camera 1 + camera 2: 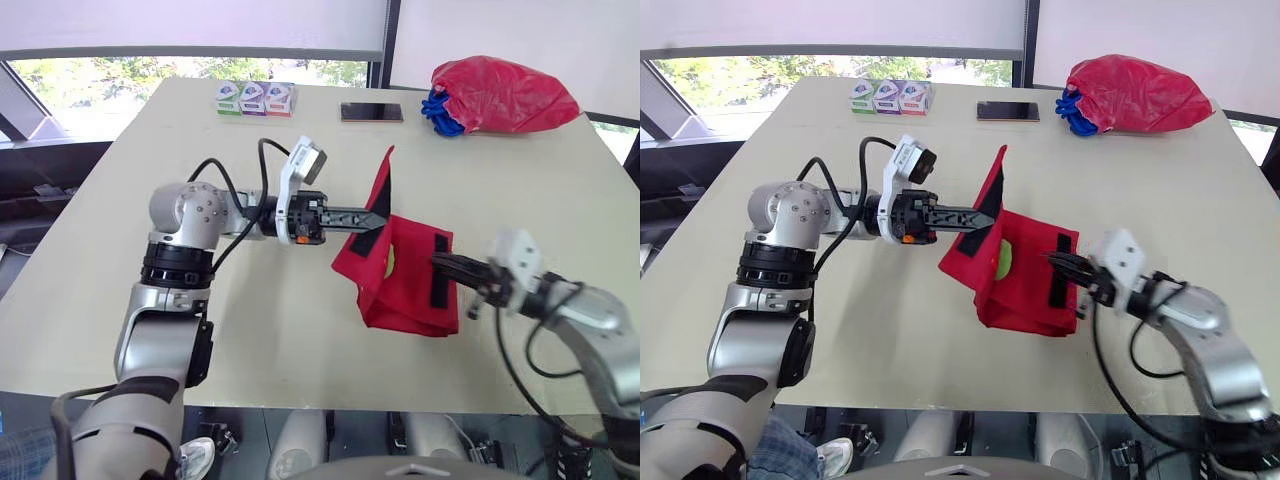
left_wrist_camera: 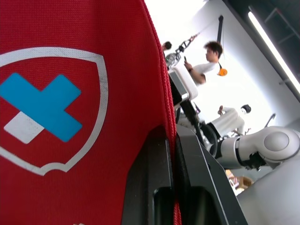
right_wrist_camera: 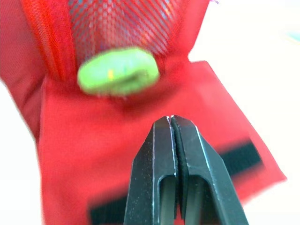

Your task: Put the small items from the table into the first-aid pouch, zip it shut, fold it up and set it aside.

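Found first-aid pouch (image 1: 405,292) lying open on table (image 1: 250,330), flap held upright, pinched between left gripper (image 1: 377,218) fingers. Saw green item (image 1: 1004,260) inside pouch. Noted right gripper (image 1: 441,262) at pouch's velcro edge, fingers pressed together, empty.

A pale beige table (image 1: 250,330) fills the room's middle. Beyond the left fingers (image 1: 350,215), past its far edge, windows (image 1: 130,70) show green trees (image 1: 50,72) under lowered white blinds (image 1: 190,25). A long ceiling light (image 2: 272,48) glows overhead.
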`<action>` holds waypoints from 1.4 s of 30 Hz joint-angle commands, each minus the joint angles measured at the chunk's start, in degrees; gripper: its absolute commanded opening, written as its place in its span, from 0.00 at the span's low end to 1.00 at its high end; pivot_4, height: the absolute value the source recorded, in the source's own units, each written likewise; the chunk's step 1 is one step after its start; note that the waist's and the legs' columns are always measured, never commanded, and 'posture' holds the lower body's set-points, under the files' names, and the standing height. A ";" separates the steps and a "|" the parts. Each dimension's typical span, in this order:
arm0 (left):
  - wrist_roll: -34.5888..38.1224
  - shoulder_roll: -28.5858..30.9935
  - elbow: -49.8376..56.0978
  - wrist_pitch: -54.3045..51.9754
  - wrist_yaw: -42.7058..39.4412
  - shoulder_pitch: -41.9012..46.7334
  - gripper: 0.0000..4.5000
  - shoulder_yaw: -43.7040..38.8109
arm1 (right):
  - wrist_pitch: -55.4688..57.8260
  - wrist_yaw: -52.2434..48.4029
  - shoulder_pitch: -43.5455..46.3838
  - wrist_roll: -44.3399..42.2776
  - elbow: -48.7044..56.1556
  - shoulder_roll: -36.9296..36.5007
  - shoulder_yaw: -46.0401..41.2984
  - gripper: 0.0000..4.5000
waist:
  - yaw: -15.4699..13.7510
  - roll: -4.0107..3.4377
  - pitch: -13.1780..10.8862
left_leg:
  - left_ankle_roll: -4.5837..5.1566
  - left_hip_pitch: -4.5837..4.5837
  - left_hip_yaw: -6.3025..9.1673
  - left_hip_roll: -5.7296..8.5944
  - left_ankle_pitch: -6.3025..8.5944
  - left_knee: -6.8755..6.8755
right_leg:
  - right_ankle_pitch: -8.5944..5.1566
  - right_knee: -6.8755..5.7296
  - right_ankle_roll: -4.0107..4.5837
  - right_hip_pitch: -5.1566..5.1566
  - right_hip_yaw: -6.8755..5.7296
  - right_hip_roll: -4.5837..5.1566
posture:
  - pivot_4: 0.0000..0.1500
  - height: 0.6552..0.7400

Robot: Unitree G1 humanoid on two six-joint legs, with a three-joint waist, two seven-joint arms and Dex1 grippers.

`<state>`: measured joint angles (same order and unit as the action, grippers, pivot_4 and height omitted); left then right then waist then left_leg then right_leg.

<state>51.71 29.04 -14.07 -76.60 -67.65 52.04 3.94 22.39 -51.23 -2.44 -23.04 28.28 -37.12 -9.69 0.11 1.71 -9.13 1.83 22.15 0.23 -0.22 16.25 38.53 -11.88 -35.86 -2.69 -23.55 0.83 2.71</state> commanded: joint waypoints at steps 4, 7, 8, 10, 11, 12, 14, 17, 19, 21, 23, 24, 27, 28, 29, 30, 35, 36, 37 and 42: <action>-5.36 -2.96 -4.26 6.49 -4.98 2.78 0.00 5.69 | -3.47 -12.14 -7.10 -12.00 -3.14 -6.10 -17.02 0.13 | 0.18 0.00 -0.01 | 0.05 -0.05 -0.04 0.03 0.01 0.04 | 0.00 -0.01 -0.01 0.04 0.03 -0.03 | 1.00 1.00; -7.90 -5.19 -6.77 8.64 -5.49 3.32 0.00 7.70 | -4.75 -13.81 -8.46 -14.30 -5.74 -6.28 -21.19 0.34 | 0.35 0.00 -0.01 | 0.05 -0.15 -0.07 0.00 0.01 0.04 | -0.02 -0.03 -0.03 0.11 0.05 -0.06 | 1.00 1.00; -8.82 -6.00 -7.77 9.27 -5.58 3.49 0.00 8.28 | -5.31 -14.27 -8.67 -14.88 -6.73 -6.08 -22.29 0.43 | 0.34 0.00 -0.01 | 0.05 -0.16 -0.07 -0.01 0.01 0.04 | -0.02 -0.03 -0.03 0.12 0.06 -0.07 | 1.00 1.00; -11.38 -7.07 -9.15 11.79 -6.38 3.34 0.00 10.23 | -6.85 -15.47 -9.10 -15.18 -8.95 -5.86 -23.62 0.63 | 0.39 -0.01 -0.01 | 0.05 -0.14 -0.10 0.00 0.01 0.04 | -0.01 -0.03 -0.02 0.12 0.10 -0.07 | 1.00 1.00; -12.23 -7.60 -9.92 12.59 -6.76 3.31 0.00 10.79 | -7.50 -16.11 -9.37 -15.24 -9.87 -5.83 -23.94 0.70 | 0.43 -0.01 -0.01 | 0.05 -0.15 -0.11 0.01 0.01 0.04 | -0.01 -0.03 -0.02 0.12 0.10 -0.07 | 1.00 1.00; -12.92 -8.05 -10.72 13.15 -7.02 3.40 0.00 11.19 | -8.04 -16.53 -9.52 -15.46 -10.67 -5.67 -24.24 0.74 | 0.42 -0.01 -0.01 | 0.05 -0.15 -0.11 0.01 0.01 0.04 | -0.01 -0.02 -0.02 0.12 0.11 -0.07 | 1.00 1.00; -14.23 -8.71 -12.23 14.42 -8.14 3.58 0.00 11.79 | -9.02 -18.02 -10.19 -15.64 -11.84 -5.60 -24.16 0.93 | 0.39 -0.01 -0.01 | 0.05 -0.13 -0.09 0.00 0.01 0.03 | -0.01 -0.02 -0.01 0.11 0.10 -0.07 | 1.00 1.00; -15.23 -9.73 -15.12 15.14 -10.05 4.31 0.00 11.66 | -9.91 -19.31 -9.44 -16.86 -14.82 -4.18 -22.81 0.98 | 0.40 -0.01 -0.01 | 0.05 -0.13 -0.09 0.00 0.01 0.04 | -0.01 -0.02 -0.02 0.11 0.10 -0.07 | 1.00 1.00; -16.12 -10.03 -15.67 15.95 -11.03 4.27 0.00 11.90 | -11.81 -21.05 -8.91 -15.62 -16.99 -4.06 -21.34 0.98 | 0.42 -0.01 -0.01 | 0.05 -0.14 -0.10 0.00 0.01 0.04 | -0.01 -0.02 -0.02 0.11 0.11 -0.07 | 1.00 1.00; -16.93 -10.30 -15.57 16.53 -11.49 3.94 0.14 12.06 | -11.61 -20.83 -7.75 -16.59 -18.25 -3.20 -20.56 1.00 | 0.49 -0.02 -0.01 | 0.05 -0.16 -0.12 0.00 0.01 0.04 | -0.01 -0.03 -0.03 0.12 0.12 -0.07 | 1.00 1.00; -17.48 -10.55 -15.48 16.92 -11.60 3.72 0.31 11.76 | -11.03 -22.67 -6.76 -19.57 -18.76 -2.10 -20.25 1.00 | 0.49 -0.05 -0.01 | 0.05 -0.16 -0.12 -0.04 0.01 0.05 | -0.01 -0.04 -0.03 0.11 0.12 -0.07 | 1.00 1.00; -17.61 -10.65 -15.46 16.96 -11.52 3.64 0.42 11.44 | -10.72 -23.14 -6.21 -20.29 -19.29 -1.81 -20.09 1.00 | 0.48 -0.05 -0.01 | 0.05 -0.16 -0.11 -0.05 0.01 0.05 | 0.00 -0.04 -0.02 0.11 0.12 -0.07 | 1.00 1.00; -17.88 -10.78 -15.22 16.95 -11.74 3.39 0.70 10.71 | -11.38 -24.17 -4.63 -21.04 -20.39 -1.08 -19.66 1.00 | 0.48 -0.07 -0.02 | 0.05 -0.15 -0.09 -0.06 0.01 0.05 | 0.00 -0.05 -0.02 0.11 0.10 -0.07 | 1.00 1.00; -17.95 -10.84 -15.11 17.02 -11.64 3.30 0.87 10.51 | -11.92 -24.63 -4.14 -21.10 -20.64 -0.86 -19.48 1.00 | 0.48 -0.07 -0.02 | 0.05 -0.14 -0.09 -0.07 0.01 0.05 | 0.00 -0.05 -0.02 0.11 0.10 -0.07 | 1.00 1.00; -17.97 -10.83 -14.93 17.08 -11.61 3.23 0.94 10.35 | -11.98 -24.70 -3.63 -20.96 -20.87 -0.84 -19.18 1.00 | 0.48 -0.07 -0.01 | 0.05 -0.15 -0.09 -0.07 0.01 0.05 | 0.00 -0.04 -0.02 0.11 0.10 -0.07 | 1.00 1.00; -17.92 -10.87 -14.76 17.01 -11.54 3.19 1.00 10.16 | -11.92 -24.75 -3.34 -20.81 -21.06 -0.89 -19.01 1.00 | 0.48 -0.07 -0.01 | 0.05 -0.15 -0.09 -0.07 0.01 0.05 | 0.00 -0.05 -0.02 0.12 0.11 -0.07 | 1.00 1.00; -17.71 -11.02 -13.68 16.92 -11.28 2.88 1.00 9.13 | -11.80 -24.68 -1.89 -20.35 -21.90 -1.57 -18.11 1.00 | 0.47 -0.08 -0.02 | 0.05 -0.16 -0.08 -0.07 0.01 0.06 | 0.00 -0.06 -0.03 0.12 0.10 -0.07 | 1.00 1.00; -17.65 -10.95 -12.97 17.17 -11.35 2.74 1.00 9.00 | -11.85 -24.66 -1.78 -20.26 -21.99 -1.62 -18.04 1.00 | 0.47 -0.08 -0.02 | 0.05 -0.15 -0.09 -0.07 0.01 0.06 | 0.00 -0.06 -0.02 0.12 0.10 -0.07 | 1.00 1.00; -17.49 -10.91 -12.19 17.35 -11.36 2.63 1.00 8.82 | -11.94 -24.63 -1.73 -20.13 -22.04 -1.63 -17.99 1.00 | 0.47 -0.08 -0.02 | 0.05 -0.15 -0.08 -0.07 0.01 0.06 | 0.01 -0.06 -0.02 0.12 0.10 -0.07 | 1.00 1.00; -16.74 -10.77 -4.97 22.41 -12.90 1.15 1.00 7.71 | -12.39 -24.53 -2.22 -19.64 -21.79 -1.50 -17.90 1.00 | 0.44 -0.09 -0.02 | 0.05 -0.13 -0.06 -0.10 0.01 0.06 | 0.01 -0.06 -0.02 0.11 0.09 -0.06 | 1.00 1.00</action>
<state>33.95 18.35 -23.21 -57.46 -79.19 53.43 13.01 10.90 -75.73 -4.61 -42.11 5.81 -37.91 -26.86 0.55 1.62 -9.15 1.88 22.01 0.17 -0.33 16.26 38.59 -11.87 -35.92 -2.71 -23.44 0.93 2.65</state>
